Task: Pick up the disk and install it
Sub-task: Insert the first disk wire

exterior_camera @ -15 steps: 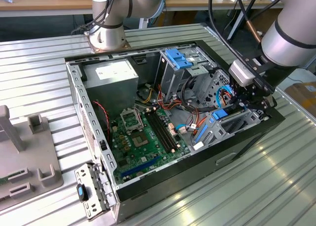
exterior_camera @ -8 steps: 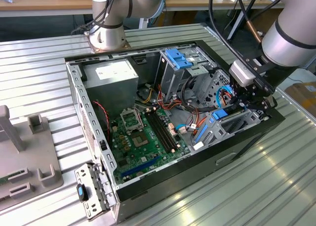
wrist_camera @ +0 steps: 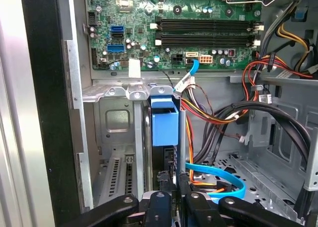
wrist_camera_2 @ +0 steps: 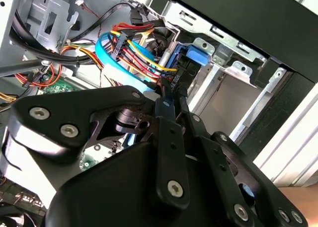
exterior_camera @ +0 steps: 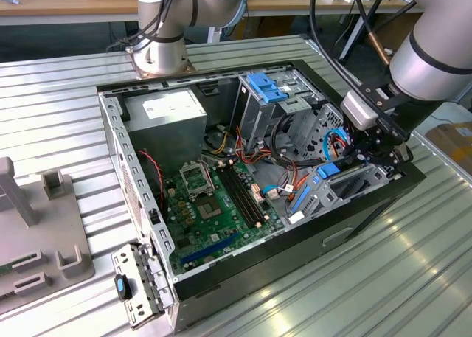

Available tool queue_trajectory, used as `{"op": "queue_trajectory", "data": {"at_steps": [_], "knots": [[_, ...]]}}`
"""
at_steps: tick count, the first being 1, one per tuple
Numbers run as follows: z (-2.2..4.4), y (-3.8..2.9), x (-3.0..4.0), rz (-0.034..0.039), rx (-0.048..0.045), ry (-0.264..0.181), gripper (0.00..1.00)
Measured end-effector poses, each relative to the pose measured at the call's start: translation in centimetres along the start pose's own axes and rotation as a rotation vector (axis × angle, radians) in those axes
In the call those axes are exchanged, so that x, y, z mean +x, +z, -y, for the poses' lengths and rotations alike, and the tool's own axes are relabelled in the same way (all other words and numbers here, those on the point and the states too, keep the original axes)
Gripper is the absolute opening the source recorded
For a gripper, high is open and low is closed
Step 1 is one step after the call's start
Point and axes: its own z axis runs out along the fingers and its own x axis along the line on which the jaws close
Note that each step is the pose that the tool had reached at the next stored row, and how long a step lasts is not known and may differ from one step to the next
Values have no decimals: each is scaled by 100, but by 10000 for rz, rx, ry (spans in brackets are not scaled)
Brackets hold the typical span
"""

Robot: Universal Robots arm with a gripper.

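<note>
Blue plastic frames the disk [wrist_camera: 164, 125], standing on edge in the metal drive bay [wrist_camera: 117, 132] at the open computer case's [exterior_camera: 110, 141] corner on the exterior view's right. The hand [wrist_camera: 174, 185] is clamped on its end. Red and yellow wires [wrist_camera: 208, 113] and a blue cable [wrist_camera: 218, 175] crowd beside it; the motherboard [exterior_camera: 214, 204] lies in the case's floor.

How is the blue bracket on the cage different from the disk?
The bracket sits on top of the tall cage, away from the gripper; the disk is low down, right at the gripper. The bracket is paler blue; the disk's frame is brighter blue. Both have blue plastic and are inside the case.
</note>
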Motion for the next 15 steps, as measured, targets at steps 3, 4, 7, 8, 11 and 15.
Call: {"op": "queue_trajectory", "data": {"at_steps": [3,4,7,8,11,15], "knots": [[-4,7,2,0,3,23,17],[-3,1,1,3,3,23,17],[1,-22,-2,3,7,23,17],[2,-23,-3,2,7,23,17],[-16,-17,-15,-1,7,21,17],[-19,-2,-16,-3,8,22,17]]}}
